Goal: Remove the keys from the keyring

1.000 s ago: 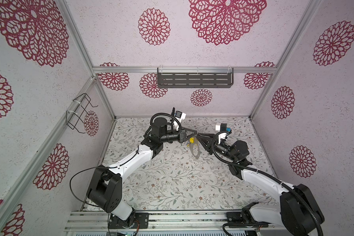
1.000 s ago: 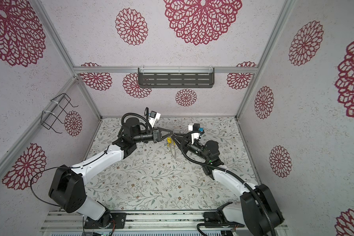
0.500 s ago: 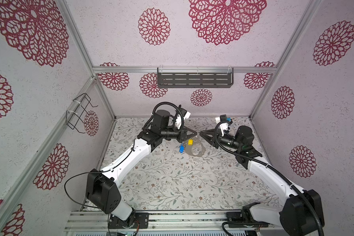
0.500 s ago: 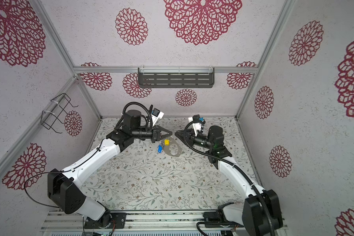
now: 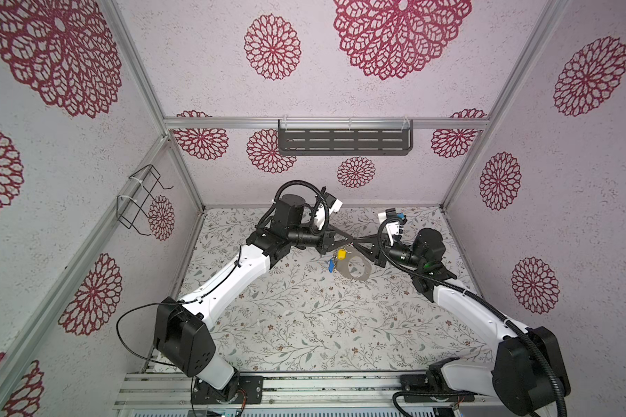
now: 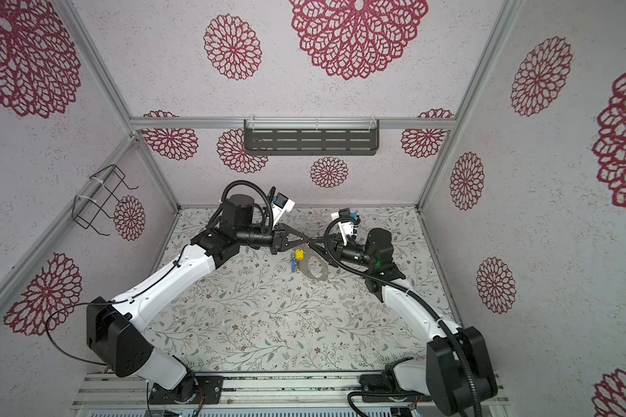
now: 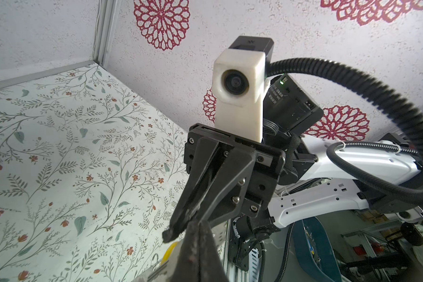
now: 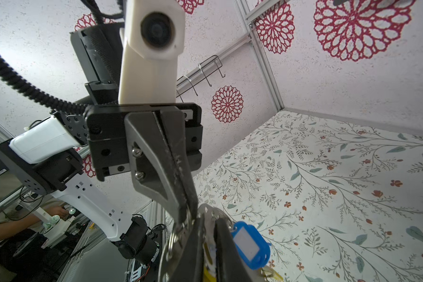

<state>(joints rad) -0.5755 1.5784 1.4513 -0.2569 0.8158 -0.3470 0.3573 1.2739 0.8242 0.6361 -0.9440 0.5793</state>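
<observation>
The keyring (image 5: 356, 278) (image 6: 317, 278), a thin grey metal plate with a wide opening, hangs tilted above the floral floor, seen in both top views. A yellow key (image 5: 339, 255) (image 6: 299, 254) and a blue key (image 5: 330, 266) (image 6: 292, 266) dangle at its left rim. My left gripper (image 5: 350, 241) (image 7: 198, 223) is shut on a wire split ring (image 8: 171, 240), above the plate. My right gripper (image 5: 356, 244) (image 8: 208, 221) meets it tip to tip, its jaws narrowed at the split ring. In the right wrist view a blue key (image 8: 250, 245) hangs beside its fingers.
A dark slotted shelf (image 5: 344, 141) hangs on the back wall and a black wire rack (image 5: 138, 202) on the left wall. The floral floor (image 5: 304, 317) stretches toward the front rail (image 5: 304, 386). Both arms cross the back half.
Over the last second both grippers barely shifted and the plate turned from edge-on to a flatter tilt. The right jaws narrowed; the left stayed shut.
</observation>
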